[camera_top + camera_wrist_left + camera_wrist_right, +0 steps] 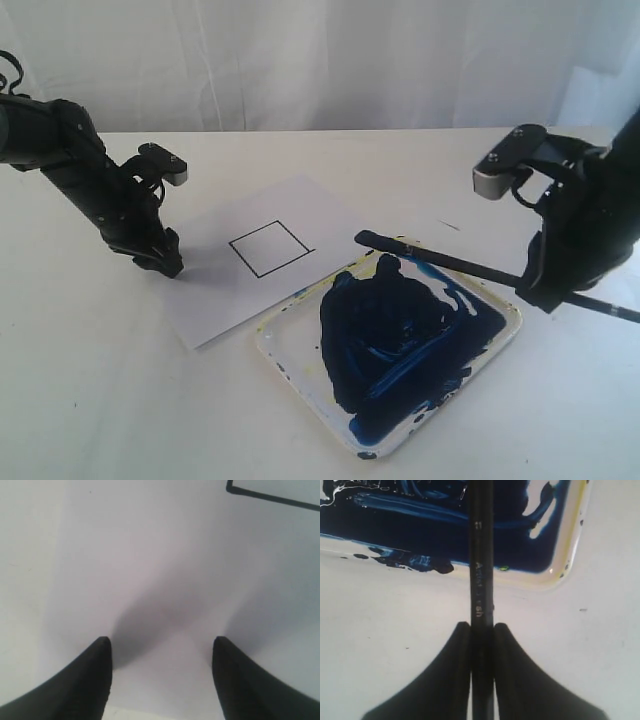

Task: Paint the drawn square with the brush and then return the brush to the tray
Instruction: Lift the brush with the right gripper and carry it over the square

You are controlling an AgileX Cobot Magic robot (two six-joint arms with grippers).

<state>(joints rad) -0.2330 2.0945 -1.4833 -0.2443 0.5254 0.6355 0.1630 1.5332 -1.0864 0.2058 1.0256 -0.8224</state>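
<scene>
The drawn square (269, 247) is a thin black outline, blank inside, on a white paper sheet (225, 290); one corner of its line (272, 496) shows in the left wrist view. My left gripper (160, 262) (159, 647) is open, its tips down on the paper's left edge. The black brush (450, 262) (481, 560) is held in the air over the white tray (290, 365) (570, 550), which is smeared with dark blue paint. Its tip shows near the tray's far edge. My right gripper (538, 290) (482, 627) is shut on the brush handle, just right of the tray.
The tray and paper lie on a white table (90, 400), and the tray's far-left side overlaps the paper's edge. A white curtain (320, 60) hangs behind. The brush handle's end (615, 310) pokes out past my right gripper toward the right edge.
</scene>
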